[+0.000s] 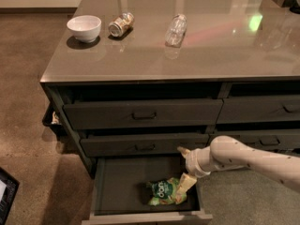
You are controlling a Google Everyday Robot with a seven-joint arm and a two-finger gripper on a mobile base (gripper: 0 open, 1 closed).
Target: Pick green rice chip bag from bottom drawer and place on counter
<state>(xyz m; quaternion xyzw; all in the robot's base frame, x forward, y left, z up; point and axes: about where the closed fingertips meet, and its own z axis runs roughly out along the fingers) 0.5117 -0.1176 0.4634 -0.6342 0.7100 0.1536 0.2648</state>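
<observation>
A white bowl (84, 27) sat at the left end of the counter (211, 55). Just beside it a can (121, 24) lay on its side. A bit more to the right, a clear bottle (176, 30) lay on its side too. The rest of the counter was bare, so I think there was room to put a bag down there.

Down low, the bottom drawer (117, 184) was pulled out. That let the arm reach in from above. The green bag (165, 192) lay flat on the drawer floor, near the front and toward the right. It had not been lifted yet.

The gripper (186, 183) was still above the bag, coming down toward it. It was apart, not closed on the bag. The white arm (253, 161) came in from the right and bent down, most likely so the gripper could get at the bag.
</observation>
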